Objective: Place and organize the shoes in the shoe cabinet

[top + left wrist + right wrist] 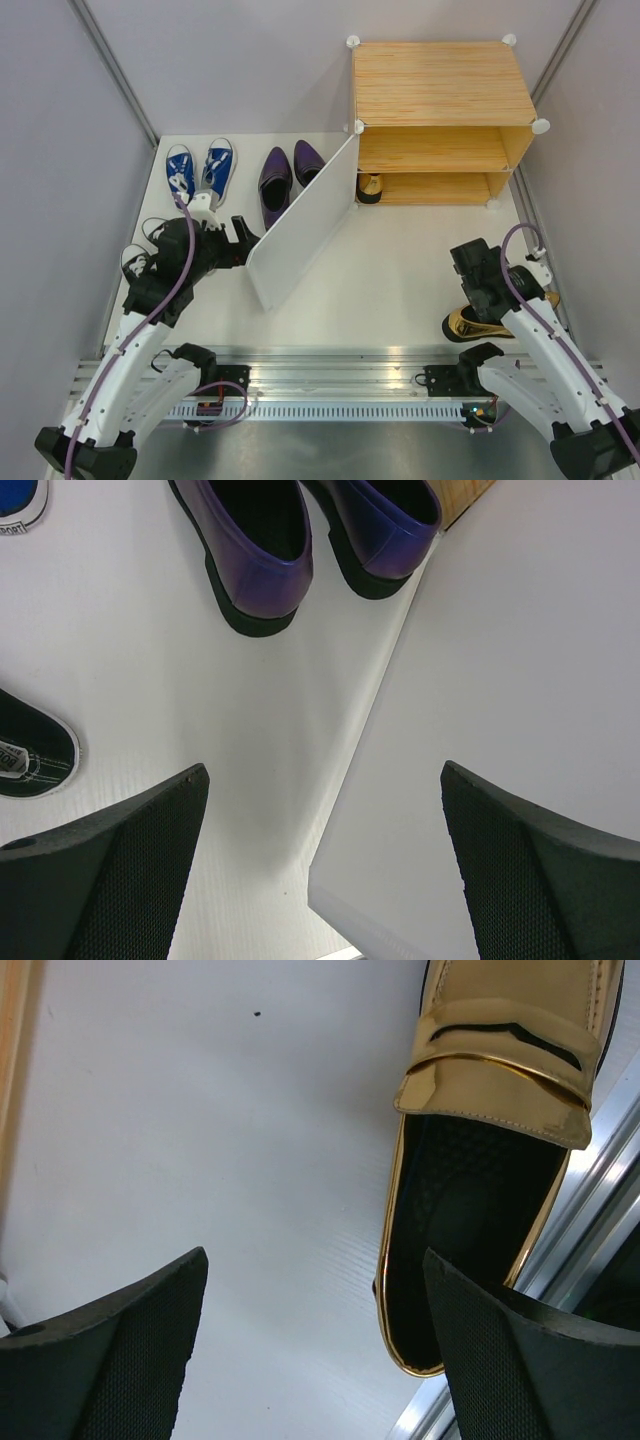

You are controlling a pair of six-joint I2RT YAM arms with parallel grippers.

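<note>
At the far left of the table (400, 260), a pair of black shoes (148, 232) lies partly hidden under the left arm (150, 300). Beyond them, by the far wall, stand the blue sneakers (200, 168) and, to their right, the purple dress shoes (275, 185). The left tool (320, 880) is spread wide and holds nothing; the near end of the white door (300, 220) shows between its fingers. That door hangs open on a diagonal, walling those shoes off from the shoe cabinet (440, 95) at the far right. One gold shoe (370, 187) sits at the left end of the lower shelf. At the near right, a gold loafer (490, 1160) lies by the aluminium rail (330, 375). The right tool (315, 1360) is above it, fingers apart and gripping nothing. Grey walls (60, 120) close in the white table.
</note>
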